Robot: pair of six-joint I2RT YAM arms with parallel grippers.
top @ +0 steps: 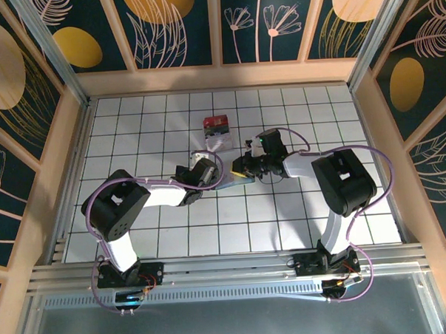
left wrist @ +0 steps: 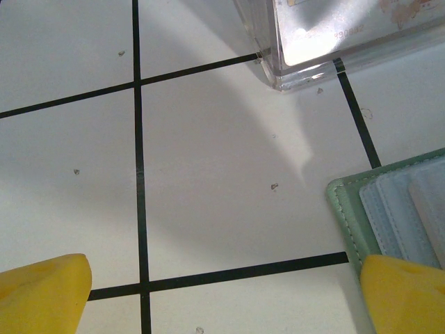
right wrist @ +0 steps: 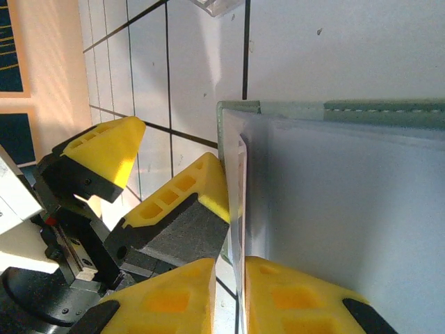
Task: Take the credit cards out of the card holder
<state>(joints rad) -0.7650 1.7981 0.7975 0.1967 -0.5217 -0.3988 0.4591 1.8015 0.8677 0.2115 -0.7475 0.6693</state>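
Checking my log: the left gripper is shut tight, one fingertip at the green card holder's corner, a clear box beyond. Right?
No: the left gripper is wide open, as the left wrist view shows. One fingertip is at a corner of the card holder, the clear box beyond.

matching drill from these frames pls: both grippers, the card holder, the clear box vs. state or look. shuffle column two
Column one
1. left gripper
2. right gripper
3. card holder
4. clear box

Column two
A. pale green stitched border, inner pockets showing
B. yellow fingers spread wide
C. transparent, on the tiles just beyond the holder's corner
D. yellow fingers nearly together on the holder's thin edge

Pairs: 1-B, 2-D, 3-A, 4-C
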